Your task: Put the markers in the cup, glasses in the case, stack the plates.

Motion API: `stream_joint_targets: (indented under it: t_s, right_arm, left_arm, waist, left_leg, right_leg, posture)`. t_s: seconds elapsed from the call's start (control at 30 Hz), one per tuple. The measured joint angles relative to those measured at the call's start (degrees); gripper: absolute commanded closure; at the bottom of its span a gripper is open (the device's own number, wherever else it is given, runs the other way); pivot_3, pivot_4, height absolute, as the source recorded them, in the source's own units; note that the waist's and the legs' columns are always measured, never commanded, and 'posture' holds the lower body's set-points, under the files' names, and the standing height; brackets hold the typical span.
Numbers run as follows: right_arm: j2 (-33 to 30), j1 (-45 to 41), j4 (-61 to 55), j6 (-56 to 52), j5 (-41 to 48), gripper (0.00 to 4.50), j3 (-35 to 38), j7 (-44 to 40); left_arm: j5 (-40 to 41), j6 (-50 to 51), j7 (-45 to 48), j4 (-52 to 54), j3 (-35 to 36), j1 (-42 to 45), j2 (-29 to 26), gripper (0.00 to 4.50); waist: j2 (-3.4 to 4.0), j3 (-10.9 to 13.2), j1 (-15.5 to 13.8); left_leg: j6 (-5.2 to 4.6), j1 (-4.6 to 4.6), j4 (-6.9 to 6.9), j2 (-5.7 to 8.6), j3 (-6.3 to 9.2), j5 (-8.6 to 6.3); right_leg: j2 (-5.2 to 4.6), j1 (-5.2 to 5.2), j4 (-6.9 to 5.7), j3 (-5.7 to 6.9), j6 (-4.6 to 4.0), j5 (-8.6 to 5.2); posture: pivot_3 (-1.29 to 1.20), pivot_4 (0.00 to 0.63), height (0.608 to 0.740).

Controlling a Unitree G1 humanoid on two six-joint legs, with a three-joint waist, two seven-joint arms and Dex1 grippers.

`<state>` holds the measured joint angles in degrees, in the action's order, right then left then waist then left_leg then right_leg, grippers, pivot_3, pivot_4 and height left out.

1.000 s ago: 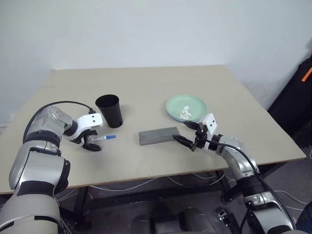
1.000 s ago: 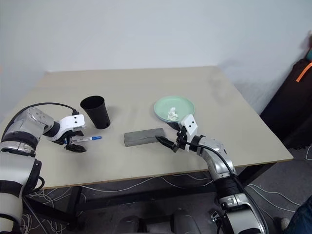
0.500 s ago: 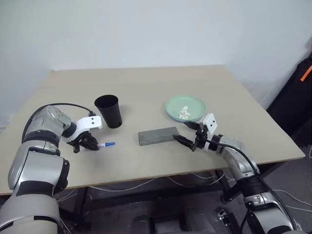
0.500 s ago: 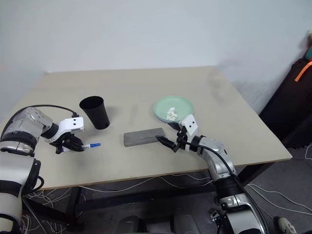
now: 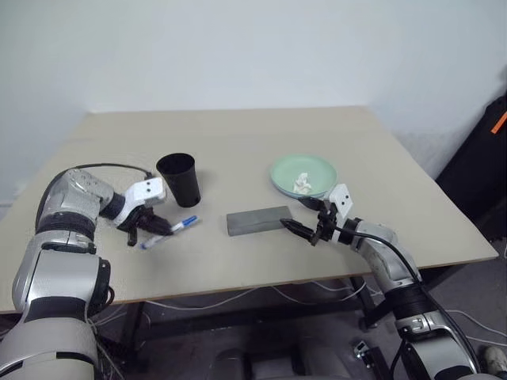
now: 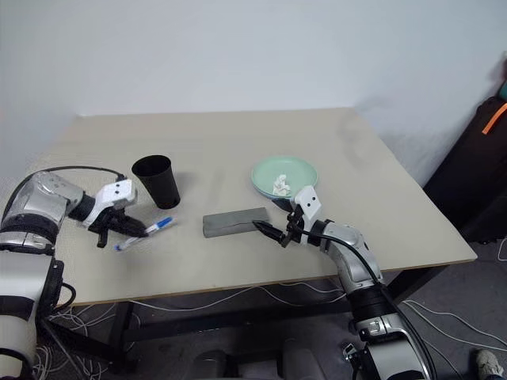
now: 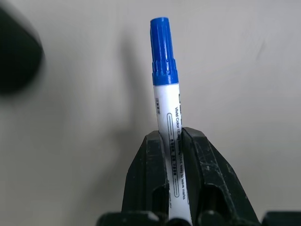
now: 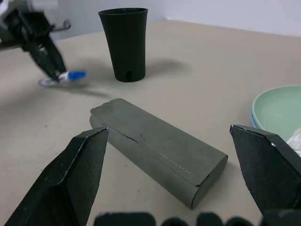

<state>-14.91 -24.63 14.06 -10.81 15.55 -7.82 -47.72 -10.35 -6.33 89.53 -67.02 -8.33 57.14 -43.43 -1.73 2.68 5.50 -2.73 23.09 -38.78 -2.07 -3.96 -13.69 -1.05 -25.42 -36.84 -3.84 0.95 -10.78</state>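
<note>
My left gripper (image 5: 150,227) is shut on the white barrel of a blue-capped marker (image 5: 170,232). It holds the marker tilted just above the table, in front of and slightly left of the upright black cup (image 5: 179,180). The left wrist view has the marker (image 7: 165,94) pinched between the fingers (image 7: 146,174). The grey case (image 5: 259,221) lies closed mid-table. My right gripper (image 5: 297,229) stands open at the case's right end, fingers level and either side of the case (image 8: 160,150). A mint green plate (image 5: 289,168) sits on a light blue one (image 5: 277,188). The glasses are out of view.
A small white lumpy object (image 5: 302,183) lies in the green plate. The table's front edge (image 5: 238,285) runs close below both grippers. A black bag with an orange strap (image 5: 483,158) stands off the table's right side. Cables (image 5: 238,301) hang under the table.
My left gripper has shut on the marker, lifted it off the table and swung it right toward the cup, tilting it. The right arm has kept still.
</note>
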Motion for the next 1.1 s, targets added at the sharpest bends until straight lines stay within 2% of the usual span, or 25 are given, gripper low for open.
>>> stream_joint_targets:
  t_s: [0.07,0.2,0.37,0.63,0.83,1.1]
  right_arm:
    - [-0.01,0.09,-0.04,0.0,0.0,0.0,-0.09,-0.03]
    - [-0.3,0.24,-0.04,-0.02,0.0,0.0,-0.07,-0.01]
    - [-0.28,0.25,-0.09,-0.14,-0.01,0.0,-0.25,-0.05]
    - [-0.38,0.26,-0.09,-0.4,-0.01,0.0,-0.27,-0.11]
    - [-0.36,0.25,-0.09,-0.57,0.0,0.0,-0.41,-0.49]
    - [-0.3,0.23,-1.0,-1.16,0.07,0.0,-0.41,-1.23]
  left_arm:
    - [4.28,1.26,-0.23,4.44,3.11,-0.03,1.85,4.42]
    - [10.5,4.44,-6.43,10.29,8.87,-0.17,4.71,4.42]
    - [16.43,1.99,-27.95,14.65,18.39,-0.16,9.82,4.42]
    - [14.52,-9.63,-54.84,11.63,21.59,-1.83,10.86,4.42]
    - [13.27,-13.39,-61.68,7.06,21.15,-5.57,12.54,4.42]
    - [15.31,-14.95,-62.67,5.69,22.36,-5.99,13.35,4.42]
  waist:
    - [0.0,0.0,0.07]
    - [0.01,0.0,0.19]
    - [0.01,0.0,0.1]
    - [0.01,-0.01,0.06]
    - [-0.01,-0.02,0.05]
    - [-0.01,-0.02,0.06]
  left_leg:
    - [-0.04,0.0,-0.03,0.04,-0.04,-0.01]
    - [-0.04,-0.07,-0.01,0.12,-0.06,-0.01]
    - [-0.04,-0.24,-0.02,0.13,-0.08,-0.01]
    - [-0.03,-0.36,-0.02,0.16,-0.14,-0.01]
    - [-0.01,-0.29,-0.02,0.17,-0.14,-0.02]
    - [0.14,-0.29,0.0,0.17,-0.14,-0.1]
  right_leg:
    - [0.01,0.0,0.0,-0.04,0.03,0.02]
    - [0.13,-0.01,-0.08,-0.07,0.18,0.11]
    - [0.12,0.12,-0.15,-0.11,0.2,0.13]
    - [0.09,0.24,-0.14,-0.16,0.27,0.18]
    - [0.08,0.2,-0.11,-0.09,0.26,0.19]
    - [0.08,0.2,-0.08,-0.07,0.26,0.19]
  posture:
    - [0.0,0.0,0.74]
    - [0.0,0.0,0.74]
    - [0.0,0.0,0.74]
    - [0.0,0.0,0.74]
    - [0.0,0.0,0.74]
    - [0.0,0.0,0.74]
